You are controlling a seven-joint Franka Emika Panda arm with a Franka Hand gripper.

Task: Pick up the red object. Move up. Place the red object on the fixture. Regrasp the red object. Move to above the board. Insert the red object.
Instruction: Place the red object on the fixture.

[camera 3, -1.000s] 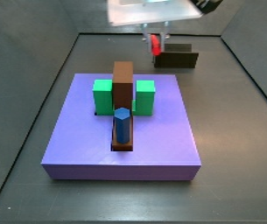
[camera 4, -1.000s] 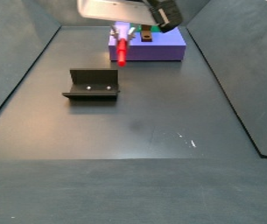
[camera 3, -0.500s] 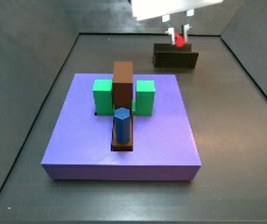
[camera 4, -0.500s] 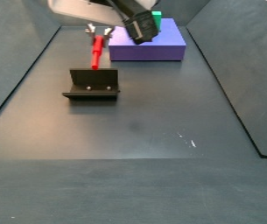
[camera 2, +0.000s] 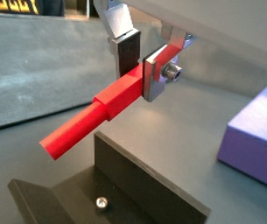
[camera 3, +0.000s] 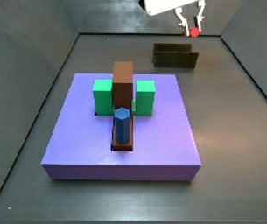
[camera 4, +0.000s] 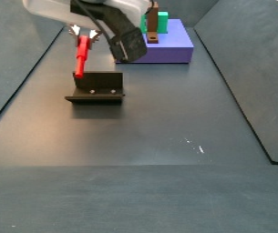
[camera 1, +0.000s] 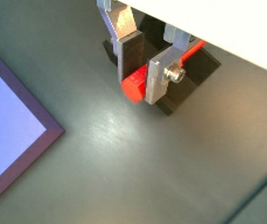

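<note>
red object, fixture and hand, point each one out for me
red object [camera 2: 94, 115], a wrist view, middle of its shaft
fixture [camera 4: 95, 88], a side view, face of its raised back wall
hand [camera 1: 145, 59], a wrist view, midway between its fingertips, shut on the red object

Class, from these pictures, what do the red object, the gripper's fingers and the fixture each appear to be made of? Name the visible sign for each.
Red object, held in the gripper above the fixture: probably plastic; uniform bright red, matte, sharp stepped edges.
Fingers: likely metal; flat silver plates with a screw head, dark pads inside.
Fixture: possibly dark metal or plastic; olive-black, dull sheen, screw heads visible. The look leaves it open.
</note>
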